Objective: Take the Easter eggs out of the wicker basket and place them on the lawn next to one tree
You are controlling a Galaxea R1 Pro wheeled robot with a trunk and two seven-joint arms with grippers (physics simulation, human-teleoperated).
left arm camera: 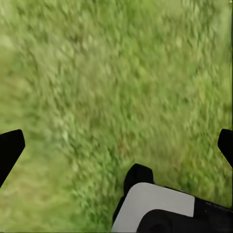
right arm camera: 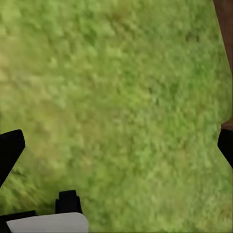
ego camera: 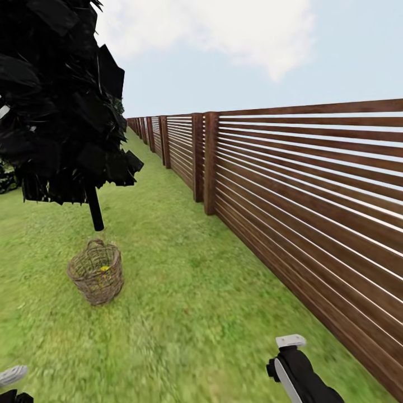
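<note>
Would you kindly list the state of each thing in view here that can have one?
wicker basket: upright on the lawn, a bit of yellow inside.
left gripper: open, empty, over grass.
right gripper: open, empty, over grass.
dark tree: standing just behind the basket.
fence: standing along the lawn's right side.
</note>
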